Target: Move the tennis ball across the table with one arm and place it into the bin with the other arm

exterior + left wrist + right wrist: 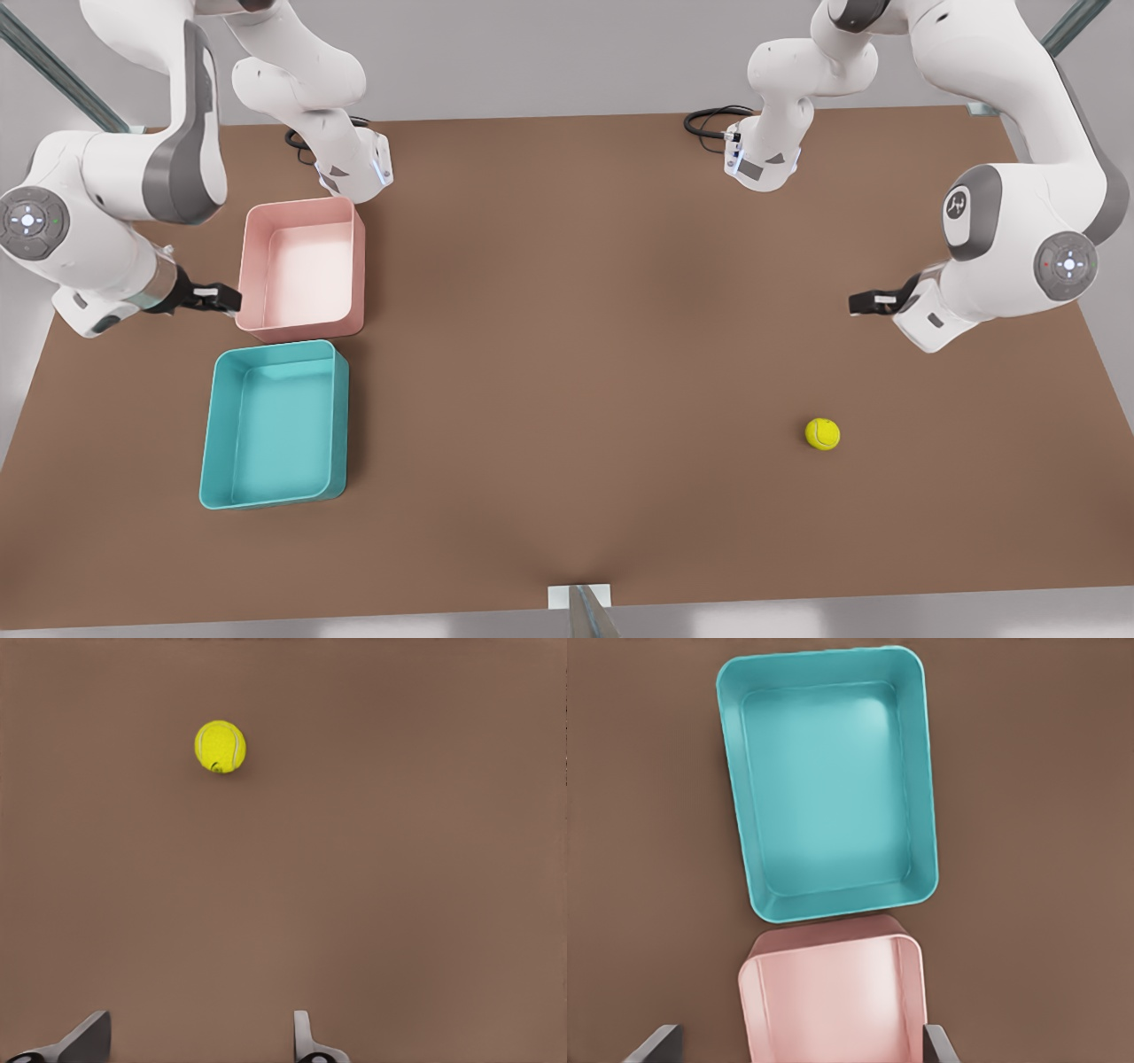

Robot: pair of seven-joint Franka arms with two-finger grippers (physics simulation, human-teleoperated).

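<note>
- Left gripper: on the front view's right, hovering above the table. In the left wrist view its fingers are spread wide, nothing between them, touching nothing.
- Right gripper: on the front view's left, just beside the pink tray. In the right wrist view its fingertips stand spread to either side of the pink tray below, empty.
- Tennis ball: rests on bare tabletop at the front view's right, near the left gripper but apart from it, toward the near edge. Left wrist view shows it alone on brown surface, pale seam visible.
- Bin: teal, on the front view's left, well apart from the ball, with nothing in it. Its short end lies just beside the pink tray; whether they touch, cannot tell. Seen whole in the right wrist view.
- Pink tray also holds nothing; its near part is cut off in the right wrist view.
- Open table lies between ball and bin.
- Black cables lie at the arm bases by the far edge.
- Both arms run out of frame at the top of the front view.
</note>
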